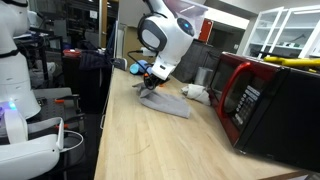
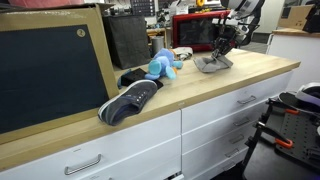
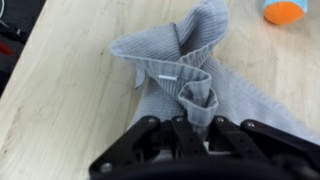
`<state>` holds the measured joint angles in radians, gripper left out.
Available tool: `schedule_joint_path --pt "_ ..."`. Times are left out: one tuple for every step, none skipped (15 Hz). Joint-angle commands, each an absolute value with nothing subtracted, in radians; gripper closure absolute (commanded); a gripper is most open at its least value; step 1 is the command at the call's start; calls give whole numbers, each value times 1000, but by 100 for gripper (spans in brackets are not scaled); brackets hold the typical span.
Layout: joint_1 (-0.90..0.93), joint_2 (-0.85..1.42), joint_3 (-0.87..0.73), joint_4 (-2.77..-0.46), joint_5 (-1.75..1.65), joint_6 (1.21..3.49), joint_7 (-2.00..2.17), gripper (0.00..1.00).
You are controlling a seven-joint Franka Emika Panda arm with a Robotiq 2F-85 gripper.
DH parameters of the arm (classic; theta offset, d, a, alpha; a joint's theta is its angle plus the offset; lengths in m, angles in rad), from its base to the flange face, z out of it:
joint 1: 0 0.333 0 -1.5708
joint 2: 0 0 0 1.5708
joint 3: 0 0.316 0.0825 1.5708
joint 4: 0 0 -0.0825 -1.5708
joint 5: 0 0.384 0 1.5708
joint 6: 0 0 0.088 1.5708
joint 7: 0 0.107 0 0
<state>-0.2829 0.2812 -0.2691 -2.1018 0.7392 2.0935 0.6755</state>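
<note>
Pale wooden countertop [image 1: 125,140] carries the grey cloth [image 3: 190,60], which lies crumpled near the red microwave [image 1: 265,100]. Our gripper [image 3: 196,120] looks pinched shut on a raised fold of it. We judge the cloth light, limp and unbreakable, and best held at a bunched ridge. Bare wood lies open away from the microwave, and the blue plush toy [image 2: 160,66] sits well apart.

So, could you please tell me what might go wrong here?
The gripper sits over only a small raised fold of the grey cloth, so it may slip free. Bunched as it is, the cloth could drag along the counter rather than lift. A wide swing could hit the red microwave nearby.
</note>
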Motion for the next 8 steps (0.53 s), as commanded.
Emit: schedule_joint_path --pt "-307 348 -286 -1999 786 2061 739 98" --pt "-312 357 -290 -1984 793 2069 751 98" --pt "-316 370 -293 -1971 800 2073 756 98" --pt "-321 381 -296 -1956 805 2076 768 98" --pt "-327 391 -298 -1939 813 2082 775 98" --pt "-332 406 -299 -1924 819 2084 783 98" --pt "-337 415 -302 -1905 824 2085 791 98" --pt "-342 427 -302 -1889 831 2086 791 98"
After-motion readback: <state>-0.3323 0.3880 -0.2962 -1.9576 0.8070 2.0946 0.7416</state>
